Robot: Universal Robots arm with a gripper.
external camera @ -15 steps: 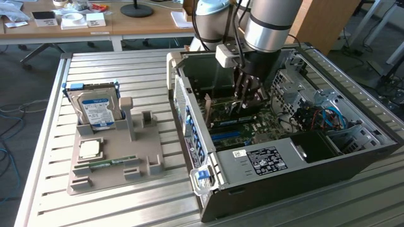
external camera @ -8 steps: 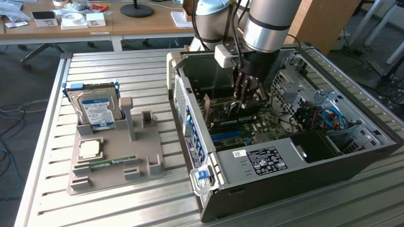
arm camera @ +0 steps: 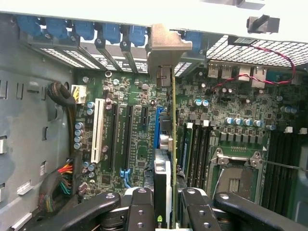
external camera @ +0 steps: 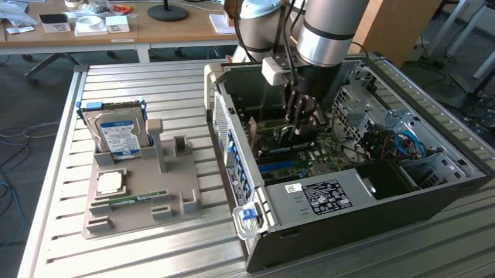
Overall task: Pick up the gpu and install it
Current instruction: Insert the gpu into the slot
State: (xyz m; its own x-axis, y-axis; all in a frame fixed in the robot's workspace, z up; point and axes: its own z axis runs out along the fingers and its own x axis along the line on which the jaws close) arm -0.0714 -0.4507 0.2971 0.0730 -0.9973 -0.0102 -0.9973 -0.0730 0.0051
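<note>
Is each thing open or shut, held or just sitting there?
computer case: open, lying on its side.
gpu: held on edge inside the case.
pincer: shut on the gpu.
hard drive: standing upright in its holder.
memory stick: standing on its long edge in the holder.

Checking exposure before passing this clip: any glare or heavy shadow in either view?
Exterior view: daylight washes the table, the computer case interior sits shaded. Wrist view: the case rim is blown white, the motherboard evenly lit.
</note>
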